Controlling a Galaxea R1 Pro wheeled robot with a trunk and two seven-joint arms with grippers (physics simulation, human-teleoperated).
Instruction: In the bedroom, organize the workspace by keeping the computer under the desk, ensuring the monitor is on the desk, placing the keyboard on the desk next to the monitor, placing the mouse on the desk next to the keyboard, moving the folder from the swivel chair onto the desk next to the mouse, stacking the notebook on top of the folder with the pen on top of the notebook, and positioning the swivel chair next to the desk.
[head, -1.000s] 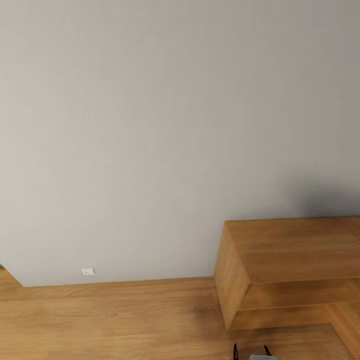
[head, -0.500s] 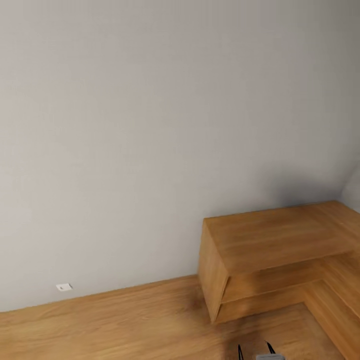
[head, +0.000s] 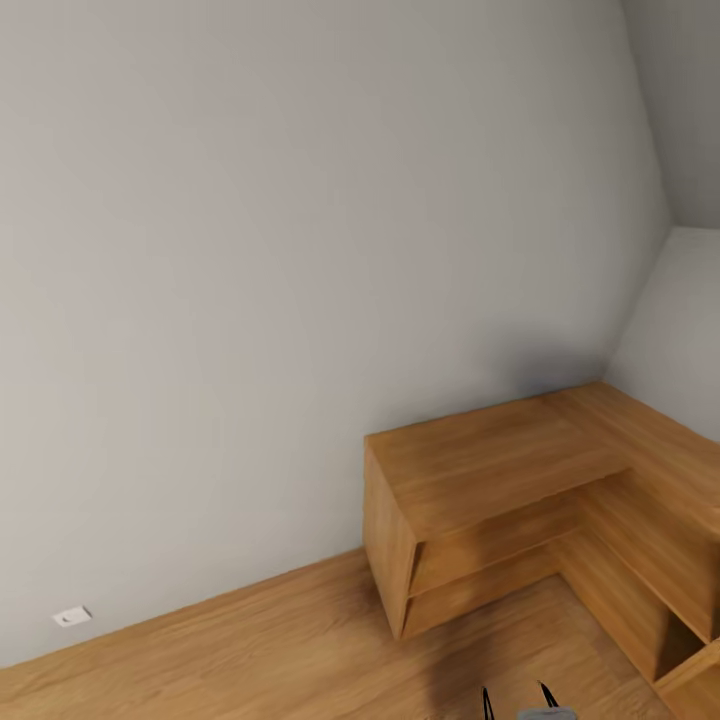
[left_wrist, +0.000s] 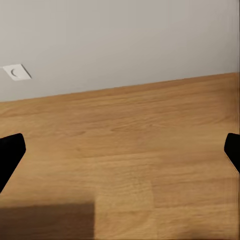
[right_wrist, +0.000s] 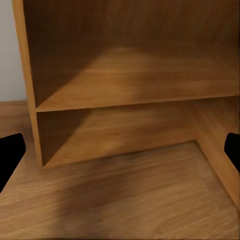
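**Robot in transit: wall, floor and wooden shelving in view**

Head view: a plain grey wall (head: 300, 250) occupies the upper and left area of the frame. A wood-plank floor (head: 250, 650) runs along the bottom. A small white wall outlet (head: 71, 616) sits low on the wall at the lower left, just above the floor line. An L-shaped light wooden shelf unit (head: 480, 470) stands at the lower right, set into the room corner, with open compartments below its top. At the bottom edge, right of centre, two thin black parts and a pale grey part of the robot are visible; their identity cannot be determined.

Left wrist view: the left gripper (left_wrist: 120, 150) has its jaws spread wide, with one dark fingertip at each side edge and nothing between them. Floor, wall and outlet (left_wrist: 16, 72) lie ahead.

Right wrist view: the right gripper (right_wrist: 120, 150) is likewise spread wide and empty, facing the open compartments of the shelf unit (right_wrist: 130, 75).

None of the task's things appears here.
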